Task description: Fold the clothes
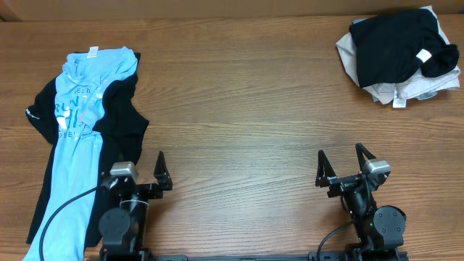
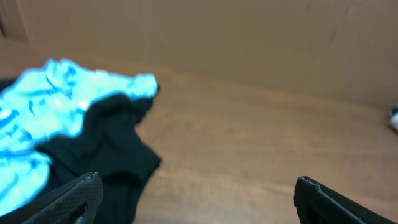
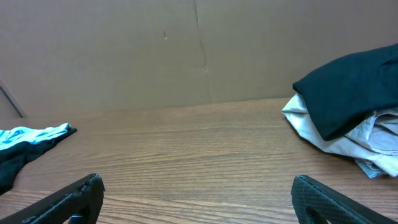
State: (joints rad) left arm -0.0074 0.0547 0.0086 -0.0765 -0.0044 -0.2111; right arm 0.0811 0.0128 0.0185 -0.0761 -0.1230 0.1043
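A light blue printed tee (image 1: 78, 101) lies lengthwise at the table's left, on top of a black garment (image 1: 119, 119) that sticks out on both sides. A black shirt with a small white label (image 1: 395, 43) is crumpled on a pile at the far right corner. My left gripper (image 1: 140, 165) is open and empty at the front left, right beside the black garment's edge; the left wrist view shows the tee (image 2: 56, 106) and the black fabric (image 2: 118, 152) ahead of its open fingers (image 2: 199, 193). My right gripper (image 1: 341, 161) is open and empty at the front right, over bare wood (image 3: 198, 193).
Under the black shirt lie pale beige and grey garments (image 1: 406, 90), which also show in the right wrist view (image 3: 329, 134). The wooden table (image 1: 239, 109) runs between the two heaps. A brown cardboard wall (image 3: 155, 50) stands behind the table.
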